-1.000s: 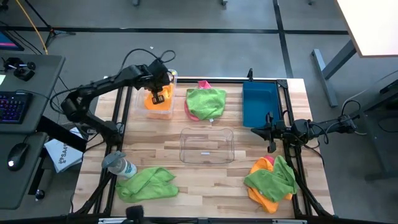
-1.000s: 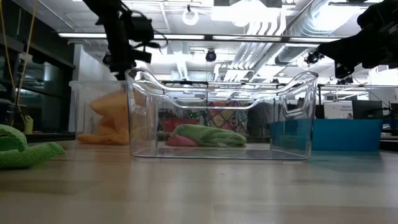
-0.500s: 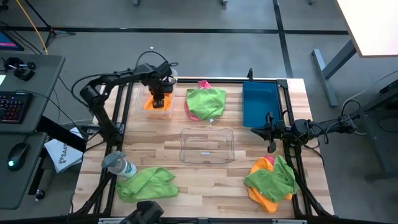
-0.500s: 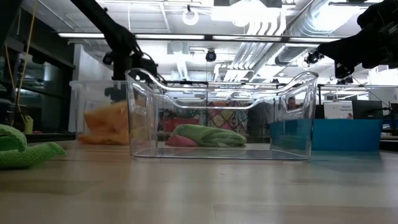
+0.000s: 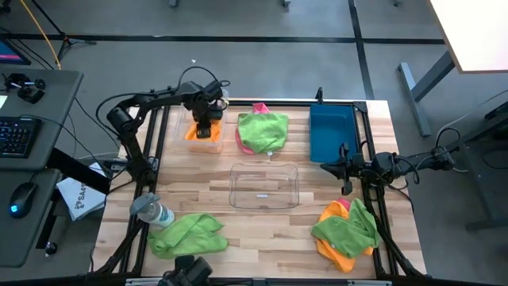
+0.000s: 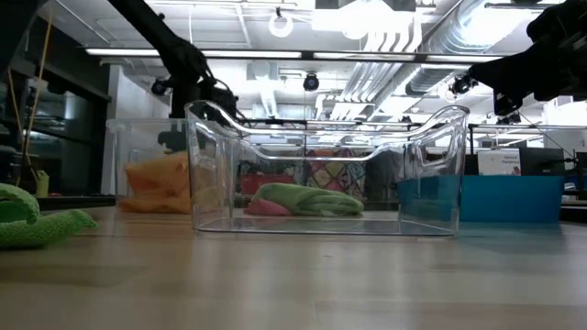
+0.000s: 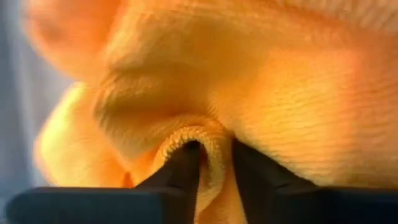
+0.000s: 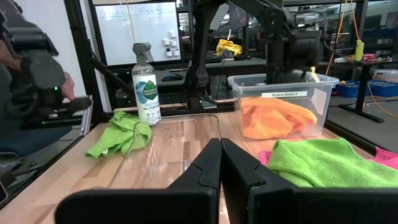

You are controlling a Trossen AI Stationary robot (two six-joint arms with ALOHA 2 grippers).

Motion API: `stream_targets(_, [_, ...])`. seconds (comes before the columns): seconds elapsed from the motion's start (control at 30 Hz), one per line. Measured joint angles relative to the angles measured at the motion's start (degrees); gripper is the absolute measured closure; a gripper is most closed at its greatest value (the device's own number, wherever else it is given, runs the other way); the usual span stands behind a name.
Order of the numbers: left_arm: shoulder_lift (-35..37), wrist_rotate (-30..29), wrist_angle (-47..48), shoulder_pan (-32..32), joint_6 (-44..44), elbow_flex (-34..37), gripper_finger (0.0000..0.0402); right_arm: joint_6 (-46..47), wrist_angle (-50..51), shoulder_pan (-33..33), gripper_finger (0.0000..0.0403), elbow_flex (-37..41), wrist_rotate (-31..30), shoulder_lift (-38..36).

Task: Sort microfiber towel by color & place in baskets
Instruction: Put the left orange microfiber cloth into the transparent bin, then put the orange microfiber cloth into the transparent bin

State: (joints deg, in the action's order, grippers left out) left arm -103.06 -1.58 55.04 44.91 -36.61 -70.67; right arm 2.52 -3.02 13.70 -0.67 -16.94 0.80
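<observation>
While a green towel (image 5: pixel 186 234) and a green-over-orange heap (image 5: pixel 346 227) lay at the table's near edge, the empty clear basket (image 5: pixel 263 185) sat mid-table. Just right of it the right gripper (image 5: pixel 346 171) hovered, fingers closed on nothing. Farther back stood the blue basket (image 5: pixel 329 133), a green towel over a pink one (image 5: pixel 263 130), and the far clear basket (image 5: pixel 202 133), where the left gripper (image 7: pixel 211 165), lowered inside, pinched a fold of the orange towel (image 7: pixel 261 99).
</observation>
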Motion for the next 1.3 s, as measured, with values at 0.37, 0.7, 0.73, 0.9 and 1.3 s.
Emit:
stream_targets(0.37, [7.4, -0.8, 9.3, -0.3, 5.2, -12.8, 0.0196, 0.0, 0.0, 0.0, 0.0402, 0.0, 0.0, 0.0])
stream_targets(0.7, [20.0, 16.8, 7.6, -0.3, 21.6, -17.1, 0.0193, 0.0, 0.0, 0.0, 0.0402, 0.0, 0.0, 0.0])
stream_targets(0.73, [21.1, 20.3, 6.6, -0.5, 23.9, -17.1, 0.0193, 0.0, 0.0, 0.0, 0.0402, 0.0, 0.0, 0.0])
stream_targets(0.9, [26.4, 26.8, -5.1, -5.2, 33.3, -15.1, 0.0193, -5.6, -0.2, -0.1, 0.0402, 0.0, -0.6, 0.0])
stream_targets(1.3, [28.8, 26.7, -47.5, -20.7, 50.1, -7.1, 0.0193, -0.5, -6.7, -0.3, 0.0402, 0.0, -2.4, 0.0])
